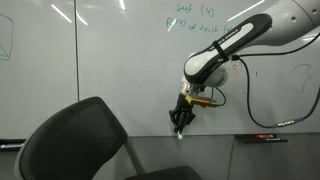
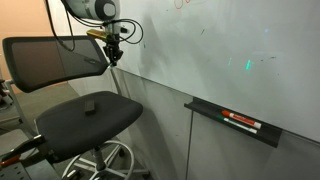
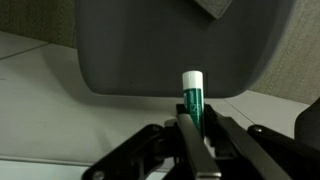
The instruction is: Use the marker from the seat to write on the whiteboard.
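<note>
Most of the first exterior view is the whiteboard (image 1: 110, 70), glossy, with teal-green writing at the upper right of the frame and bare white below. Next in size, the seat (image 1: 75, 145) fills the lower left, its black backrest standing in front of the board. From the upper right the arm (image 1: 250, 40) reaches down to centre frame, where the gripper (image 1: 180, 120) is clenched on the marker (image 3: 192, 95). The wrist view shows a green barrel with a white end sticking out between the fingers.

Pick-up looks done, and new writing does not seem to have begun. Whether the tip touches the board I cannot tell. The next move likely calls for setting the tip on a bare patch and pressing lightly.
</note>
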Controlling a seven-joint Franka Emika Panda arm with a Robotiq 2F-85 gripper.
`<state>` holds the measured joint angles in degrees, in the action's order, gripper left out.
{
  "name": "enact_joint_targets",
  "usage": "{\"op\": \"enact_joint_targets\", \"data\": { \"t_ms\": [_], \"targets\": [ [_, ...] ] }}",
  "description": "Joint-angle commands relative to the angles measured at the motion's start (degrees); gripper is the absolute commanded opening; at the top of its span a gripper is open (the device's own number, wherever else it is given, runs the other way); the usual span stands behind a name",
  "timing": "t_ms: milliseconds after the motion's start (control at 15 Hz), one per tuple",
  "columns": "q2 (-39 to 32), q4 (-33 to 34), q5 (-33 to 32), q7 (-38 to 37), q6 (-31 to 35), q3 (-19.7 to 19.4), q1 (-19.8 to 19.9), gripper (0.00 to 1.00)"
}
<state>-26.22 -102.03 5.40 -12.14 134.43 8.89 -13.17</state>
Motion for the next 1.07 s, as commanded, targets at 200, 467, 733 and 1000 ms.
{"op": "enact_joint_targets", "data": {
  "t_ms": [200, 467, 733, 1000],
  "targets": [
    [-4.91, 8.02, -6.62, 0.29, 1.40, -2.49, -1.58, 0.06],
    [-6.62, 10.86, -9.69, 0.13, 2.59, -3.73, -2.08, 0.06],
    [-8.07, 12.63, -11.65, -0.01, 3.24, -4.62, -2.62, 0.06],
    [-9.72, 13.93, -13.52, -0.47, 4.61, -5.72, -3.21, 0.06]
  ]
}}
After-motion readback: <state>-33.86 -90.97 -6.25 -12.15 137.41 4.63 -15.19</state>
